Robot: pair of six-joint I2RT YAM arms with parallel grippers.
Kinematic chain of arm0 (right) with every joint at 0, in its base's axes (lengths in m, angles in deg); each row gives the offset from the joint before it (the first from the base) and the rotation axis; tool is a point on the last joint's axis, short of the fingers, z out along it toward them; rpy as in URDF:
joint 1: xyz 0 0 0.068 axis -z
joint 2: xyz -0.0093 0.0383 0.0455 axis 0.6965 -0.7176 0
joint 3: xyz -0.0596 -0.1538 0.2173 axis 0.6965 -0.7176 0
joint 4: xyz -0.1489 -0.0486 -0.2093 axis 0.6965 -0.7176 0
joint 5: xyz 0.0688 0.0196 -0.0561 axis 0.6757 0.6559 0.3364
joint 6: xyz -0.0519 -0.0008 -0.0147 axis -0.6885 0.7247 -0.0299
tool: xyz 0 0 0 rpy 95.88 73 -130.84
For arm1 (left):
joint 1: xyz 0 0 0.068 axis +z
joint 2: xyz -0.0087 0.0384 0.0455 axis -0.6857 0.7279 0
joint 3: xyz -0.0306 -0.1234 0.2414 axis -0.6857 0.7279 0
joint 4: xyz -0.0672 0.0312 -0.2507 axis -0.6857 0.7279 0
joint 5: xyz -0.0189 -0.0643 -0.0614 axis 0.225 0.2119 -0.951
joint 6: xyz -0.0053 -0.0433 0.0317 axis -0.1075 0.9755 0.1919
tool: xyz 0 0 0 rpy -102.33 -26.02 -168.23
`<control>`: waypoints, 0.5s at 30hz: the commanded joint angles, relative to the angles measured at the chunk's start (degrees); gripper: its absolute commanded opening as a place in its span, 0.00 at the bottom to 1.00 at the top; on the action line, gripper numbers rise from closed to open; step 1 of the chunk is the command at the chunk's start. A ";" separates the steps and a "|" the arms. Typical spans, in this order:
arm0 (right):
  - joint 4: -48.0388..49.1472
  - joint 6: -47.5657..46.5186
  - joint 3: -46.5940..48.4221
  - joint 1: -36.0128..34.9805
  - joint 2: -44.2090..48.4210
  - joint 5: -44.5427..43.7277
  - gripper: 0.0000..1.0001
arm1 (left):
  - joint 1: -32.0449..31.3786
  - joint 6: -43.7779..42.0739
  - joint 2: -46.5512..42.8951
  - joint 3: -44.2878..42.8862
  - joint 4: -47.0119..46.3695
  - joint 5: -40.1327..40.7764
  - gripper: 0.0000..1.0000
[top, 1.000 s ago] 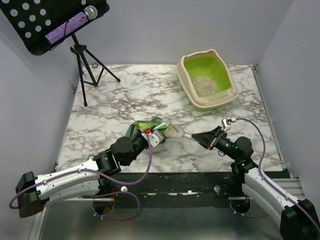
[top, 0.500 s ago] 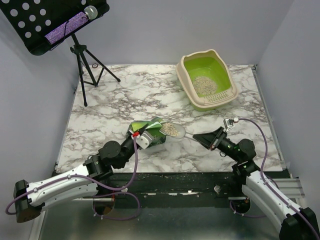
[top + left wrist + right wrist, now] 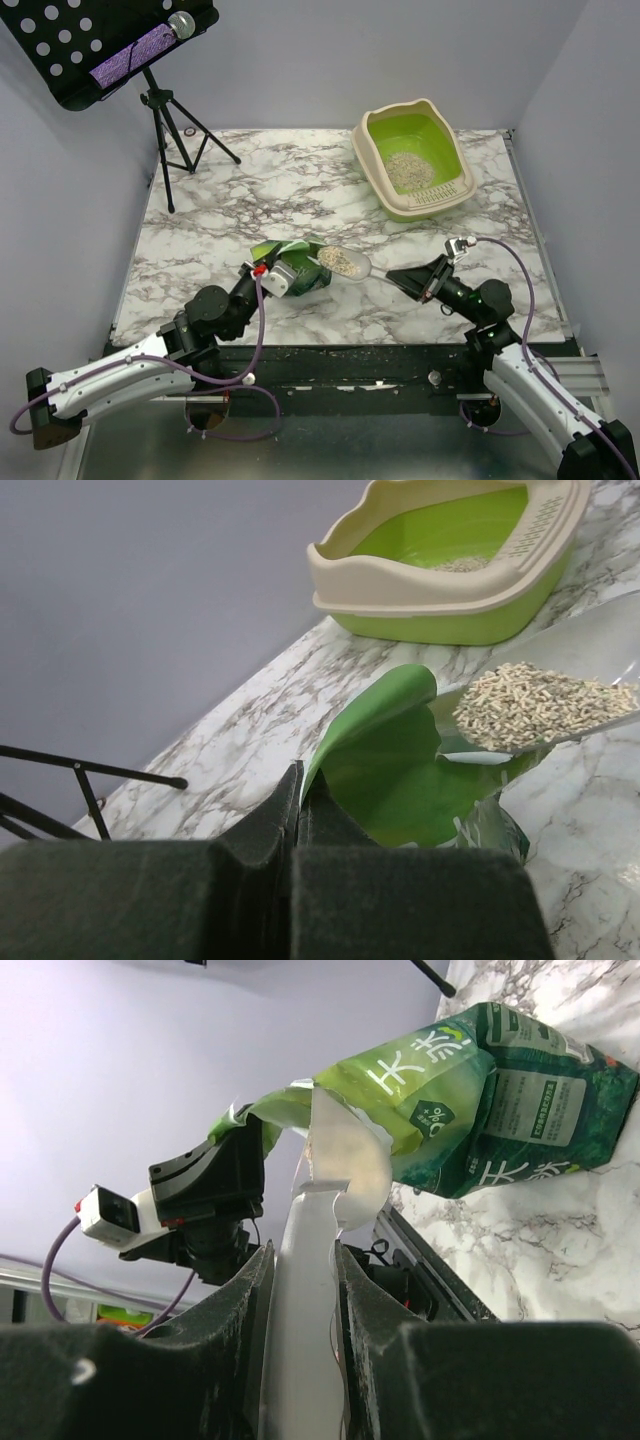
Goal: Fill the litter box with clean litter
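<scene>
The litter box, beige rim and lime-green inside, stands at the back right with a patch of clean litter in it; it also shows in the left wrist view. My left gripper is shut on the edge of the green litter bag, pinching its flap. My right gripper is shut on the handle of a white scoop. The scoop's bowl holds litter just outside the bag's mouth.
A black music stand on a tripod stands at the back left. Grey walls close in on both sides. The table's front edge carries spilled granules.
The left arm has drawn back to the left with the bag's edge, opening the bag. The loaded scoop stays at the bag's mouth.
</scene>
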 commanded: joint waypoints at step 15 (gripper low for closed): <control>13.98 15.12 2.18 0.41 -8.29 4.52 0.01 | 0.12 -4.11 -3.97 -0.14 -4.77 10.54 0.00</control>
